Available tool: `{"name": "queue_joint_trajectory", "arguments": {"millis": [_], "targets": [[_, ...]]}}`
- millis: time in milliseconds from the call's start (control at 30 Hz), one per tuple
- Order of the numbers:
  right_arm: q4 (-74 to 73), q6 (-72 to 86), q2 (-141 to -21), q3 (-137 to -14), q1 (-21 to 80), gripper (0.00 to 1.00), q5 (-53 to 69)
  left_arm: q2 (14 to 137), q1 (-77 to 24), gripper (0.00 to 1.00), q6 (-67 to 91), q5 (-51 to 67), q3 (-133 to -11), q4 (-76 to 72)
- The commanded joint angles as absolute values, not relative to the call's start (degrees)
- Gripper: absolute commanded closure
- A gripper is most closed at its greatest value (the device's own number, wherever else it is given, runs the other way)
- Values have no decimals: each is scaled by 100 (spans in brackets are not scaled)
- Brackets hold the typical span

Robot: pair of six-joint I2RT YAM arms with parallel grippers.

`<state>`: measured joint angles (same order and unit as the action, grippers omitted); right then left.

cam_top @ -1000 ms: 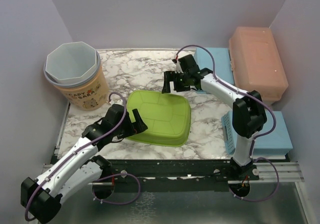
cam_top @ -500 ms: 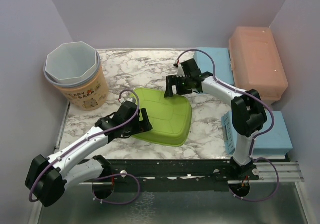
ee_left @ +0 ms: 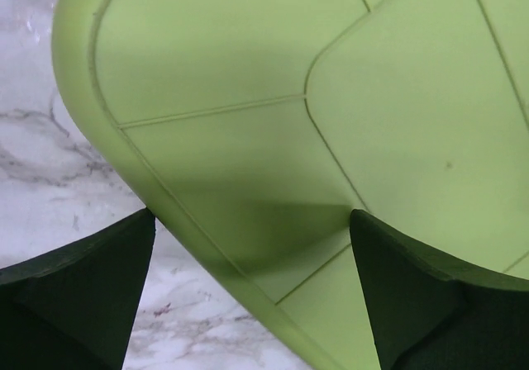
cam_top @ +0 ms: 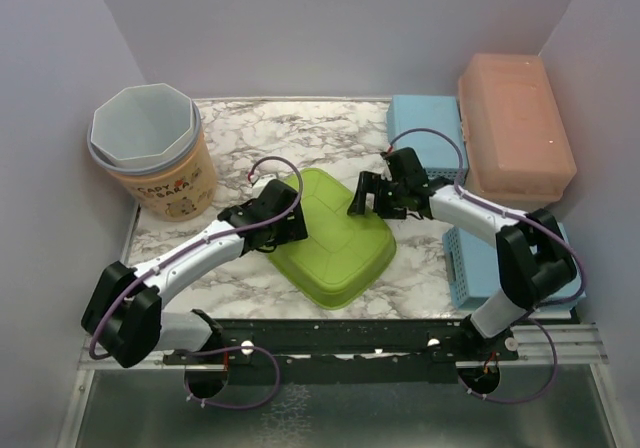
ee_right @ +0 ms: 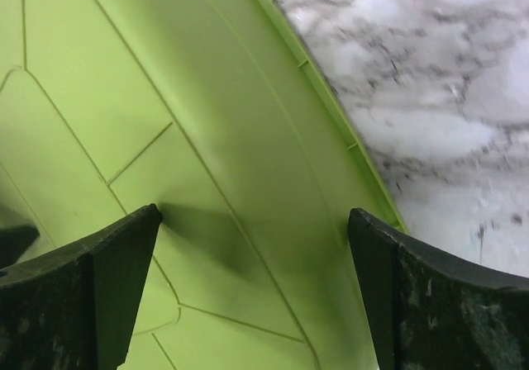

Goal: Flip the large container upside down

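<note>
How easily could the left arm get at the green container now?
Probably easily. The left gripper is open right at the left corner of the container, and in the wrist view the edge beside that corner shows between its open jaws. Nothing stands between them; the right gripper is at the opposite side.

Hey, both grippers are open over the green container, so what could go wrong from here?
1. The left gripper and right gripper straddle opposite rims of the green container. Its walls look smooth and sloped, so a closing grip may slip off.
2. The container lies close to the near edge of the table, so an uneven push could slide it off.
</note>
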<state>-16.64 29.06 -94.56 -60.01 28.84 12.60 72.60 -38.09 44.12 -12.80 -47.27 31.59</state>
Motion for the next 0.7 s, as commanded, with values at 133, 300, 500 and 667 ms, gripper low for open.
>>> {"name": "queue_joint_trajectory", "arguments": {"millis": [133, 300, 500, 667], "targets": [[-840, 5045, -8239, -4507, 3147, 5, 1341, 8120, -3834, 1, 4530, -1161, -5200, 1493], [-1233, 5056, -7744, -4459, 3199, 5, 228, 8635, -3813, 1, 4165, -840, -5978, 1474], [-1909, 4514, -7740, -4951, 3204, 5, -397, 8799, -3762, 1, 4287, -582, -6370, 1556], [-2371, 3955, -7527, -5203, 3199, 3, -1009, 8172, -3706, 1, 4259, -915, -5891, 1642]]}}
